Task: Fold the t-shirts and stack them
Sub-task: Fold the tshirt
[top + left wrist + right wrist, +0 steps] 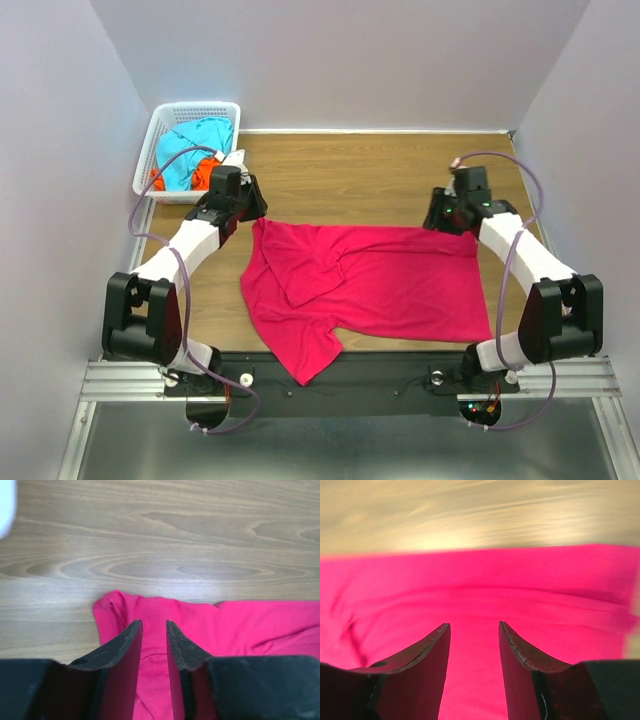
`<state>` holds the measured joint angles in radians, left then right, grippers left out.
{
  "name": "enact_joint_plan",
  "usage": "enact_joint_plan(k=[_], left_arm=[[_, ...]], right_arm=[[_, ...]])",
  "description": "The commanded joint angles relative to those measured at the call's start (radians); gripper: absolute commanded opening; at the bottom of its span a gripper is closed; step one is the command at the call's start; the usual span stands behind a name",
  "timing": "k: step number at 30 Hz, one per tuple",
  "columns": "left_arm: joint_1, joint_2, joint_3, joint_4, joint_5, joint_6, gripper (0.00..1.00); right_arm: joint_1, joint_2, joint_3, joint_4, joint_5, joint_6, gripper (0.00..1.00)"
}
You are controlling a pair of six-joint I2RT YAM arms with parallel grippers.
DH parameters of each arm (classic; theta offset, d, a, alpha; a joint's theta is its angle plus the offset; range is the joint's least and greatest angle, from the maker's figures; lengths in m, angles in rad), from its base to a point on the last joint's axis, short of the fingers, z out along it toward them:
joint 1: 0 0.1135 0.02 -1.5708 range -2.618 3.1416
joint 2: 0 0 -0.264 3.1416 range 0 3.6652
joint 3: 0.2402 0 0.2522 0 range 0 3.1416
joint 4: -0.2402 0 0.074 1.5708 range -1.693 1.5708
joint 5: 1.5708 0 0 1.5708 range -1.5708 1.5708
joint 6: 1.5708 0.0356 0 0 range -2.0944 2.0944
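The crimson-pink t-shirt (370,285) lies spread on the wooden table, with one sleeve hanging over the near edge. My left gripper (254,212) is at the shirt's far left corner. In the left wrist view its jaws (153,624) stand a little apart over the pink cloth (225,630), with nothing between them. My right gripper (446,222) is at the shirt's far right corner. In the right wrist view it (473,625) is open above the pink cloth (470,590). The turquoise-blue shirt (195,140) and the orange shirt (205,178) lie bunched in the basket.
The white lattice basket (158,140) stands at the far left corner of the table, close to my left arm. Grey walls close in the table on three sides. Bare wood (350,175) lies beyond the shirt.
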<state>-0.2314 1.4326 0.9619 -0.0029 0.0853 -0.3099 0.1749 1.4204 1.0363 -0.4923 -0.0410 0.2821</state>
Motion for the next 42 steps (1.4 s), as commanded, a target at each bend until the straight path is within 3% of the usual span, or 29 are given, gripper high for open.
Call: enact_joint_plan(k=[1,11,19,27,30,32,36,42], left_arm=[[-0.017,0.046,0.000,0.007,0.037,-0.014,0.39],[-0.042,0.219,0.046,0.041,0.034,-0.034,0.40],[-0.039,0.295,0.011,0.063,-0.027,-0.049,0.37],[-0.003,0.287,-0.043,0.067,-0.041,-0.057,0.37],[0.003,0.282,-0.038,0.063,-0.045,-0.052,0.37],[0.003,0.272,-0.031,0.061,-0.042,-0.049,0.37],[-0.003,0.216,-0.025,0.055,-0.044,-0.035,0.40],[-0.029,0.060,-0.052,0.030,-0.050,-0.005,0.57]], right_arm=[[-0.135,0.023,0.010,-0.014,0.096,0.049,0.49],[-0.248,0.161,0.044,0.052,0.095,0.127,0.49],[-0.321,0.212,-0.028,0.124,0.148,0.164,0.48],[-0.342,0.098,-0.119,0.129,0.202,0.201,0.48],[-0.341,0.060,-0.110,0.129,0.135,0.134,0.48],[-0.331,0.051,-0.084,0.129,0.049,0.088,0.48],[-0.227,0.043,-0.044,0.121,0.046,0.029,0.48],[-0.060,0.118,0.019,0.109,0.061,0.057,0.48]])
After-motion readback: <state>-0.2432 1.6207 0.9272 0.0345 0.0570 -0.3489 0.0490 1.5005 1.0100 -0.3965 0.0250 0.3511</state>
